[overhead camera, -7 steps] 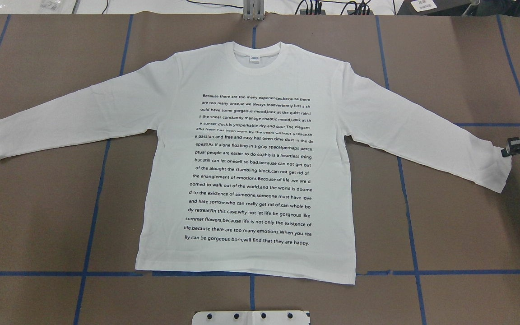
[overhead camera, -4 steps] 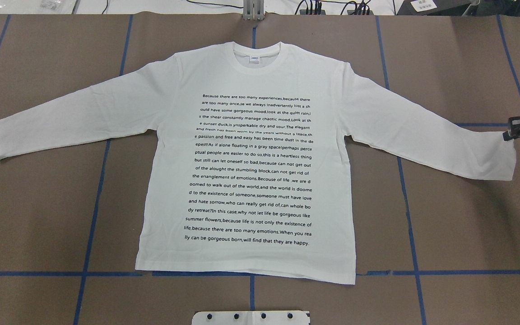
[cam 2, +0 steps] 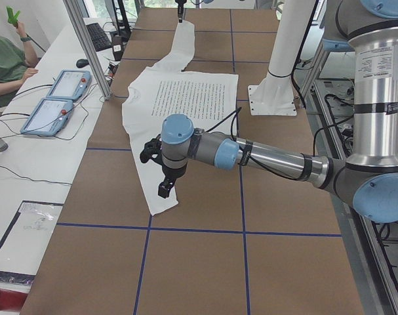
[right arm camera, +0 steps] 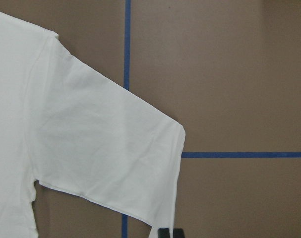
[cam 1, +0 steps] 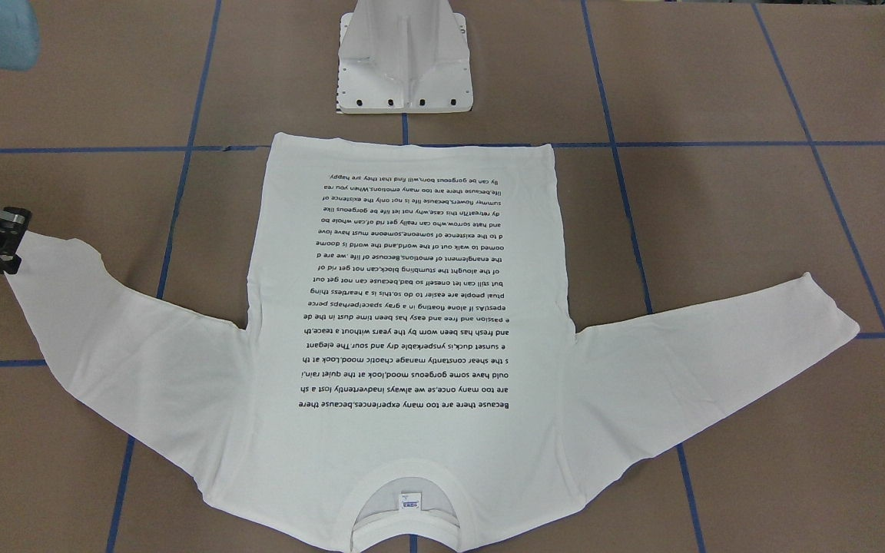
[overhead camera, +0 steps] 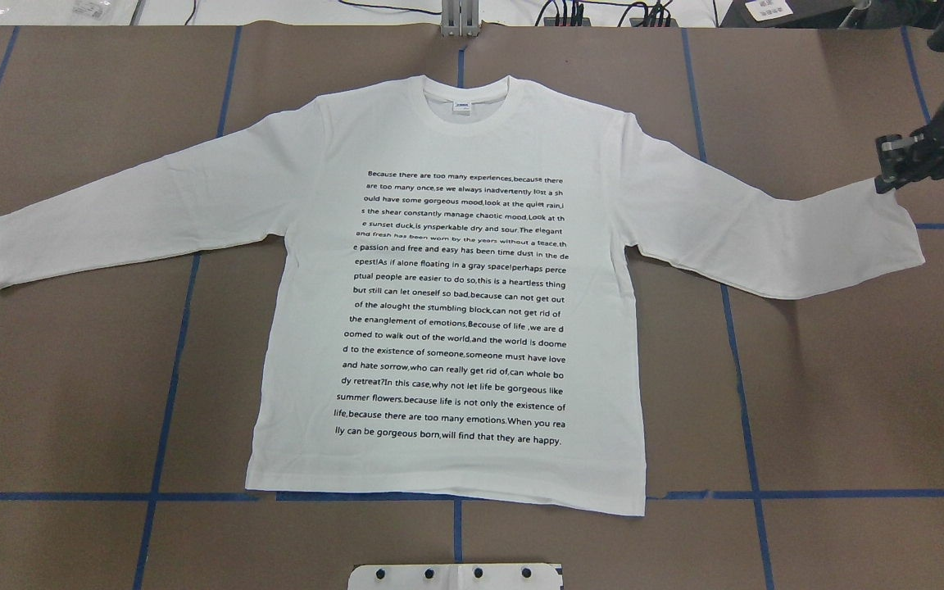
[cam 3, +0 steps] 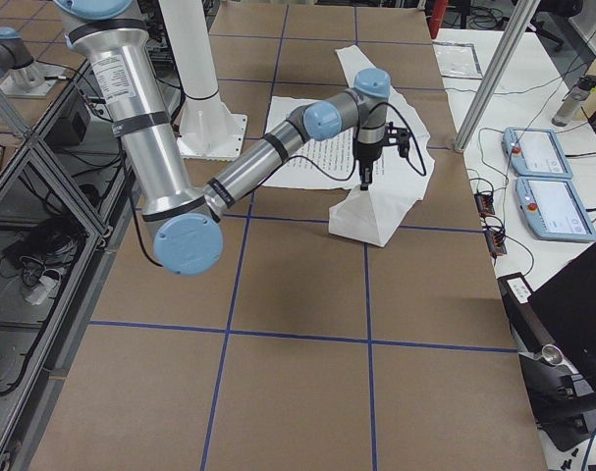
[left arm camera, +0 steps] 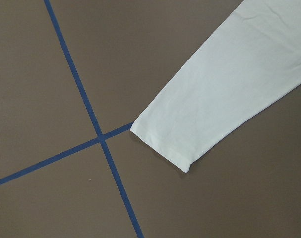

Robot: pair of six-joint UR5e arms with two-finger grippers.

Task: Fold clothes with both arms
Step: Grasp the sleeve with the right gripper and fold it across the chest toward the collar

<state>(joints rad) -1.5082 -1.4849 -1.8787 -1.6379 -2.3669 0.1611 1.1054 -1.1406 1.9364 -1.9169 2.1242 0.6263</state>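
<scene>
The white long-sleeved T-shirt with black text lines [overhead camera: 447, 328] lies spread front-up on the brown paper-covered surface [overhead camera: 70, 385], straight out in front of the white metal pedestal base [cam 1: 406, 57]. Its hem is the edge nearest the base, just apart from it, and its ribbed round collar [overhead camera: 462, 111] lies farthest. One sleeve runs out flat to the base's left, its cuff [left arm camera: 162, 148] just beside a crossing of blue tape lines [left arm camera: 101, 140]. The black two-finger left end effector [cam 2: 162, 187] hangs above that cuff end. The other sleeve runs out to the base's right, where the black two-finger right end effector [overhead camera: 883, 179] pinches the cuff's far corner, raised off the surface.
</scene>
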